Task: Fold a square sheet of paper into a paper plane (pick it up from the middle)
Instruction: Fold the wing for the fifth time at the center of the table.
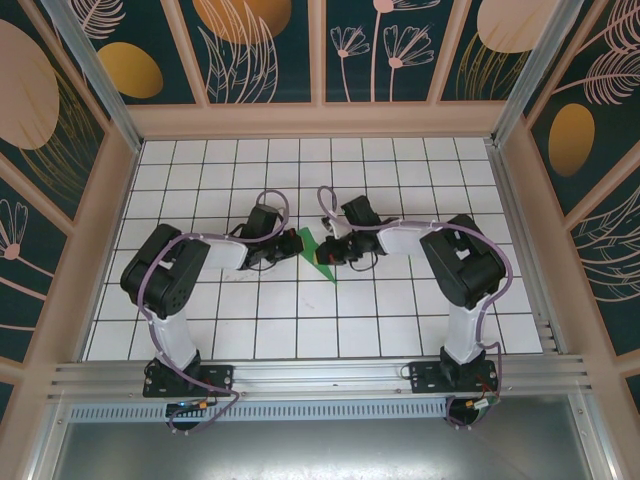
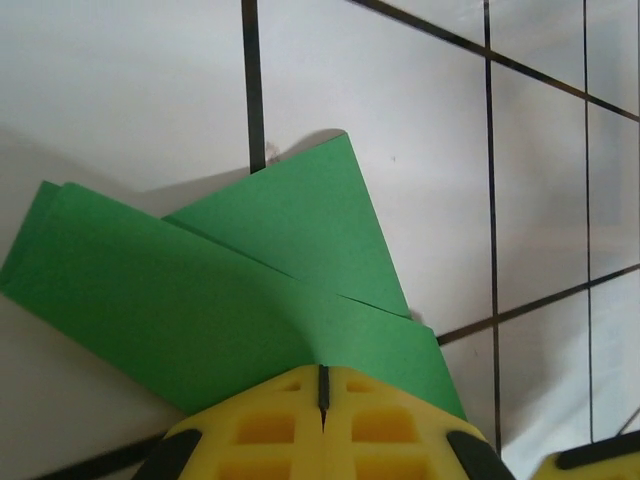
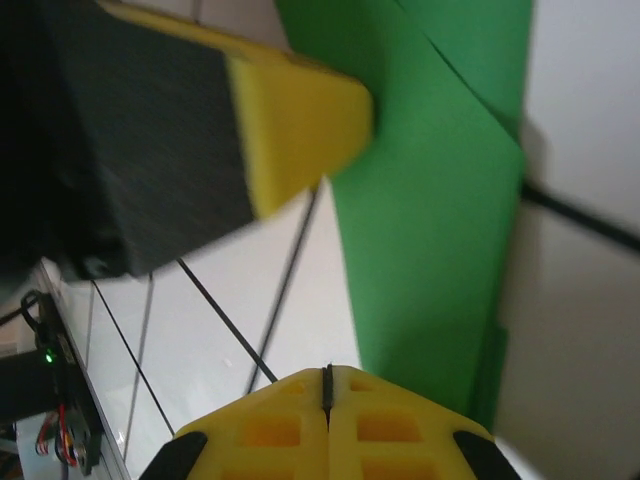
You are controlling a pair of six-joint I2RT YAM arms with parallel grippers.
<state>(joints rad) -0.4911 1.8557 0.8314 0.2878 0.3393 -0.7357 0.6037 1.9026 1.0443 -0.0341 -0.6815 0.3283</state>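
At the bottom edge of the top view, both arm bases sit on the metal rail (image 1: 320,375). From there the arms reach up the frame and meet near the middle of the white tiled table (image 1: 400,180). The left gripper (image 1: 288,250) and right gripper (image 1: 340,250) face each other with the green paper (image 1: 320,258) lying on the tiles between them, its sharp tip pointing down the frame.

Seen from the left wrist, that gripper's yellow fingers (image 2: 270,420) are pressed together at bottom centre, leaving only a hairline seam. The paper spreads just past them in overlapping layers, one flap rising toward upper centre. Whether a layer is caught in the seam, I cannot tell.

From the right wrist, the jaws are likewise closed at bottom centre and the paper runs up the right half. The other gripper's yellow tip meets its edge at upper left.

Several creases look made and a point is formed. It is not yet a slim dart, so the last folds and flattening seem left.
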